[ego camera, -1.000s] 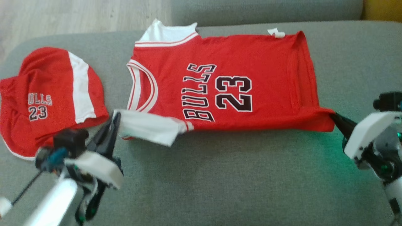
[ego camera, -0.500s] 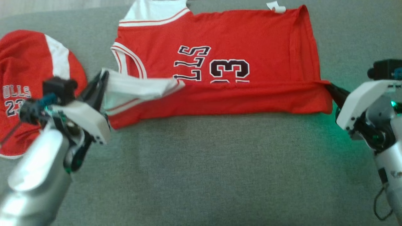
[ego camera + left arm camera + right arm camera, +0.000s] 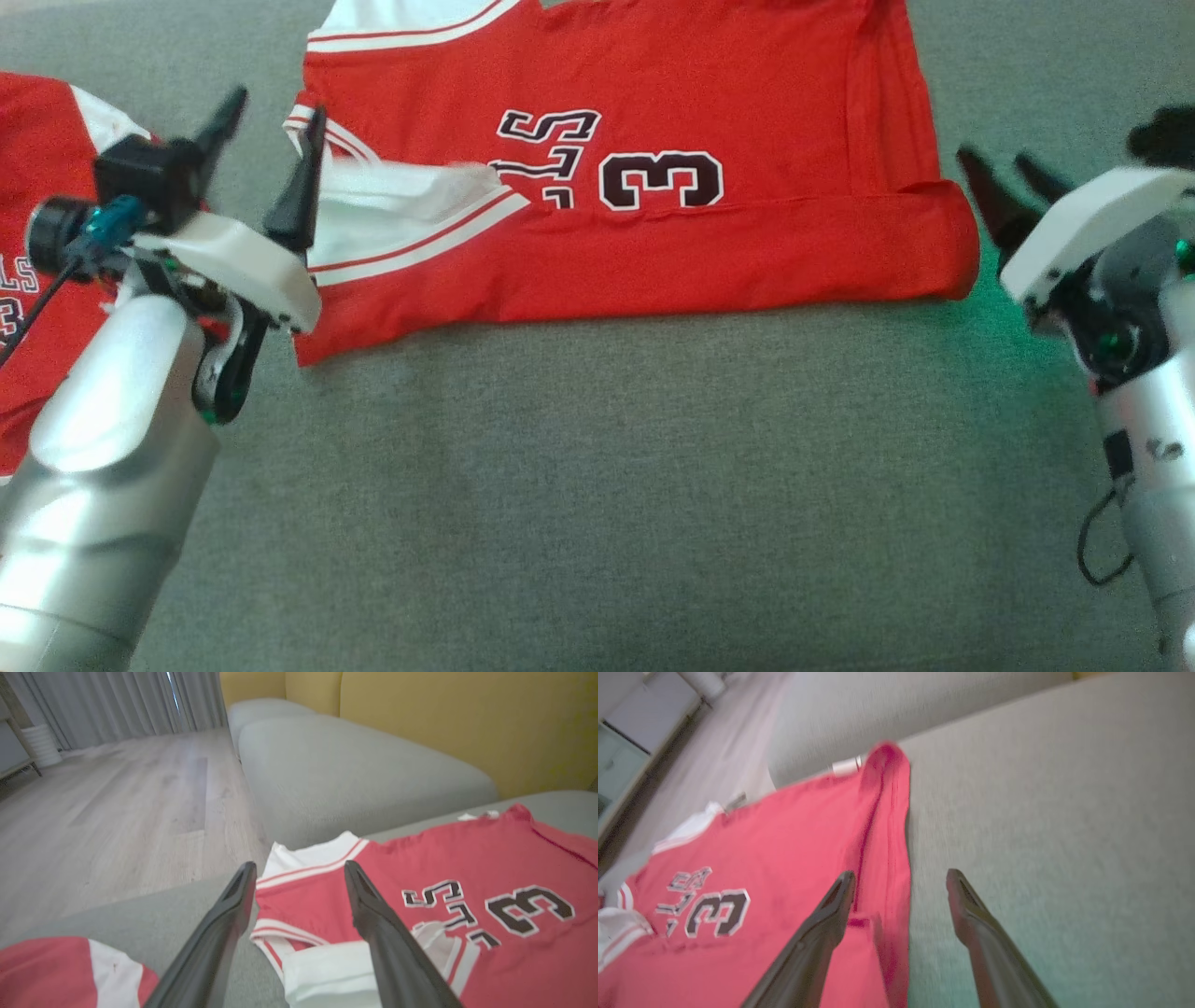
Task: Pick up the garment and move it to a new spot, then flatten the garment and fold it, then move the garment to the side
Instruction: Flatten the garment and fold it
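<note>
While left hand [image 3: 277, 105] and right hand [image 3: 992, 157] gape, the garment [image 3: 709, 252] lies folded.

The left claw [image 3: 277, 107] and right claw [image 3: 994, 159], clamped a second ago on the near edge of the jersey [image 3: 709, 271], now stand spread, the right seemingly clear of the cloth. That edge now lies folded over the lower half of the lettering [image 3: 653, 182].
</note>
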Available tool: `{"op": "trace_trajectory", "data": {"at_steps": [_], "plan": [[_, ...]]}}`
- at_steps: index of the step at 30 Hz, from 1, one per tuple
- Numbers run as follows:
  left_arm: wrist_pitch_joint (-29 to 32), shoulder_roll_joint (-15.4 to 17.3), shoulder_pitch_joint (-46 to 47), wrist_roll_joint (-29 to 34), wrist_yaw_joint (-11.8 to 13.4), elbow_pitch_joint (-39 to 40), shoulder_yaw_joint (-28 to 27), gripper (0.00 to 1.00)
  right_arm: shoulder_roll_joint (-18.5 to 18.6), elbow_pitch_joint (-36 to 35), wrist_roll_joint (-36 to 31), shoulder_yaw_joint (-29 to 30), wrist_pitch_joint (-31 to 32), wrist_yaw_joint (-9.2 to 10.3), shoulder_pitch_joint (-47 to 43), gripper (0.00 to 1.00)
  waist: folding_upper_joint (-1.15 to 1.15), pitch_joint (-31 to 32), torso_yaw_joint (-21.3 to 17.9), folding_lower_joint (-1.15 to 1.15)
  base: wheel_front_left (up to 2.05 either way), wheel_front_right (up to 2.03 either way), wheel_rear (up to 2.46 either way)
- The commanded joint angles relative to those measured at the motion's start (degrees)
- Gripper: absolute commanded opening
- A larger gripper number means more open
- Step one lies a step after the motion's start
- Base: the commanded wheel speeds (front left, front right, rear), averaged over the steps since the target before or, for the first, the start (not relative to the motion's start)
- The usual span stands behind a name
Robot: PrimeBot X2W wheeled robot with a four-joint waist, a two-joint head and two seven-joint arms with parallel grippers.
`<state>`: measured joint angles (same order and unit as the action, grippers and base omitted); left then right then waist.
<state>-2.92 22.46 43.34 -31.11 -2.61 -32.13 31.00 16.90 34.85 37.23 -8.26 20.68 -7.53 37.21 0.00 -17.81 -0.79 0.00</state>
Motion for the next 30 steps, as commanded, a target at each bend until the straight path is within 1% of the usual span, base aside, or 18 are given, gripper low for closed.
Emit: {"op": "trace_trajectory", "data": {"at_steps": [1,4,6,9,13,14,17,19,22,27,30], "plan": [[-2.82,1.65,3.06,0.46,0.95,1.12,-3.49,1.00,-0.60,-1.98,0.72,0.93,-2.51,0.04,2.19,1.00,0.00,0.48,0.13,0.00,0.00,0.00,0.00],[-8.68,0.03,2.75,0.06,1.98,1.91,-5.07,1.00,-2.12,-3.59,1.75,2.82,-8.38,0.04,2.53,1.00,0.00,1.88,0.38,0.00,0.00,0.00,0.00],[-10.84,-1.05,1.43,-0.24,2.64,3.95,-6.32,1.00,-2.86,-5.55,1.22,2.60,-12.51,0.04,1.86,1.00,0.00,3.06,0.56,0.00,0.00,0.00,0.00],[-11.97,-2.50,-2.60,0.00,4.74,9.50,-9.96,1.00,-4.62,-8.20,0.85,2.17,-17.80,0.04,-0.14,1.00,0.00,5.22,0.48,0.00,0.00,0.00,0.00],[-12.05,-6.08,-11.39,2.26,6.56,19.98,-16.10,1.00,-6.91,-12.13,0.33,2.22,-23.35,0.04,-3.75,1.00,0.00,7.64,0.83,0.00,0.00,0.00,0.00],[-12.05,-6.08,-11.39,2.26,6.56,19.98,-16.10,1.00,-6.91,-12.13,0.33,2.22,-23.35,0.04,-3.75,1.00,0.00,7.64,0.83,0.00,0.00,0.00,0.00],[-12.06,-9.08,-18.24,3.20,6.43,23.48,-18.81,1.00,-8.90,-14.30,-0.86,3.25,-27.22,0.04,-7.51,1.00,0.00,9.72,0.97,0.00,0.00,0.00,0.00],[-12.07,-10.88,-22.19,3.79,5.70,24.50,-19.68,1.00,-10.87,-15.26,-0.13,5.08,-28.99,0.04,-10.43,1.00,0.00,11.15,1.07,0.00,0.00,0.00,0.00],[-12.07,-13.18,-27.35,4.68,4.25,24.64,-20.88,1.00,-12.58,-16.58,-0.60,6.72,-30.98,0.04,-15.25,1.00,0.00,13.15,1.24,0.00,0.00,0.00,0.00],[-12.07,-15.97,-34.09,7.76,2.32,23.93,-21.60,1.00,-13.75,-17.26,-4.09,7.82,-33.02,0.04,-23.33,1.00,0.00,15.42,1.20,0.00,0.00,0.00,0.00],[-12.07,-17.29,-36.68,8.83,1.45,23.02,-22.49,1.00,-13.94,-16.79,-6.77,7.88,-33.86,0.04,-26.79,1.00,0.00,15.71,1.15,0.00,0.00,0.00,0.00]]}}
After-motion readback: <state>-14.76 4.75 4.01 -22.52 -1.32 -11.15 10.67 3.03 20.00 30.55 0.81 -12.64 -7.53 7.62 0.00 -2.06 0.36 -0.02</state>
